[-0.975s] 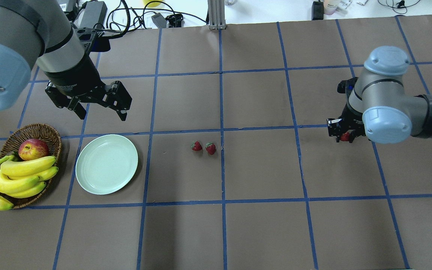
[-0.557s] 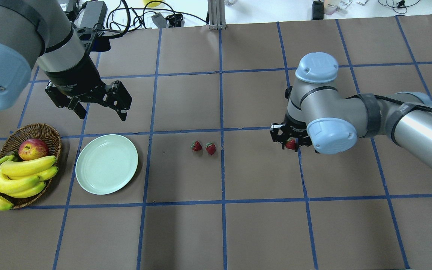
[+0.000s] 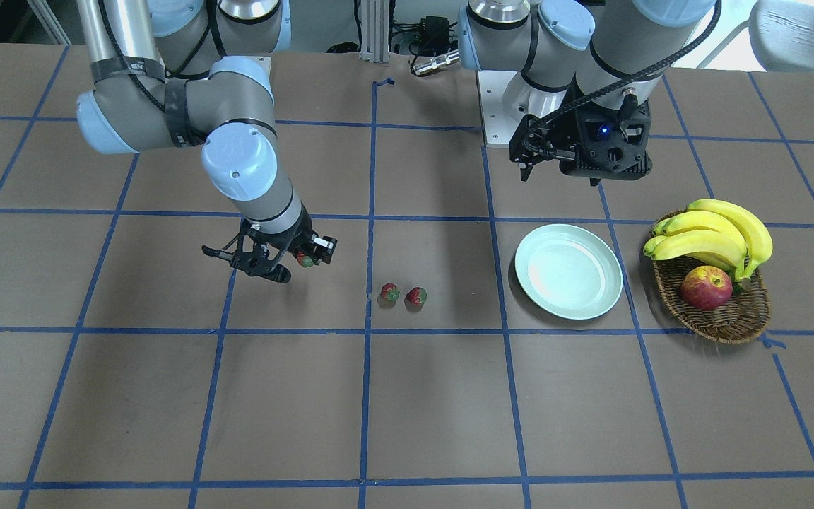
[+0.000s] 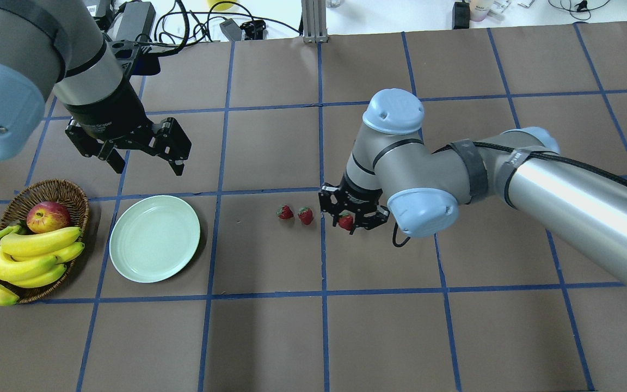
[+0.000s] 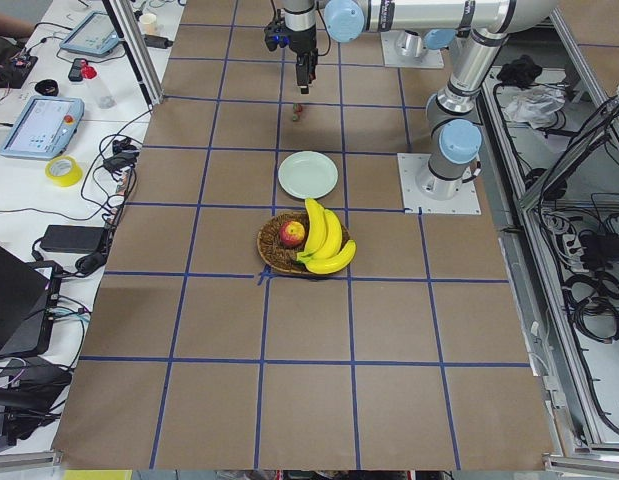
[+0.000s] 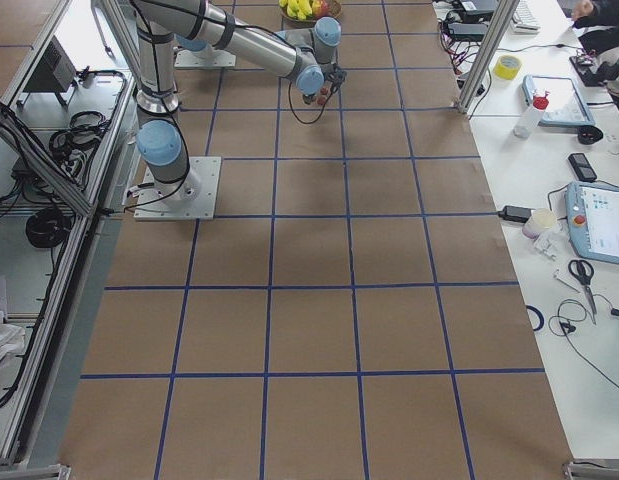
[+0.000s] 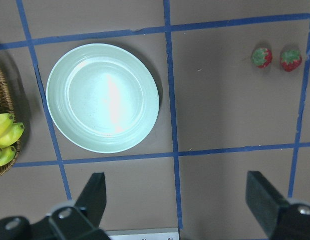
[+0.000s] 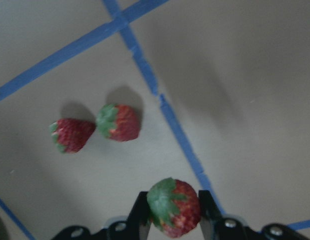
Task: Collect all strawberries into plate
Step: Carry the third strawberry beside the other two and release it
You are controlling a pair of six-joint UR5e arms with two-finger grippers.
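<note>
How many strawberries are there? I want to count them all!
3. The first strawberry and the second strawberry lie side by side on the table. The third strawberry is pinched in the right gripper. None is on the plate.

The plate (image 4: 154, 238) looks glossy and smooth, the basket (image 4: 52, 185) woven wicker, the table (image 4: 270, 337) matt brown, perhaps paper-covered.

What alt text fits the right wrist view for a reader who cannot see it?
The right gripper is shut on a small red strawberry with a green leafy cap, bottom centre. Two more red strawberries lie side by side on the brown table beyond, left of a blue tape line.
</note>
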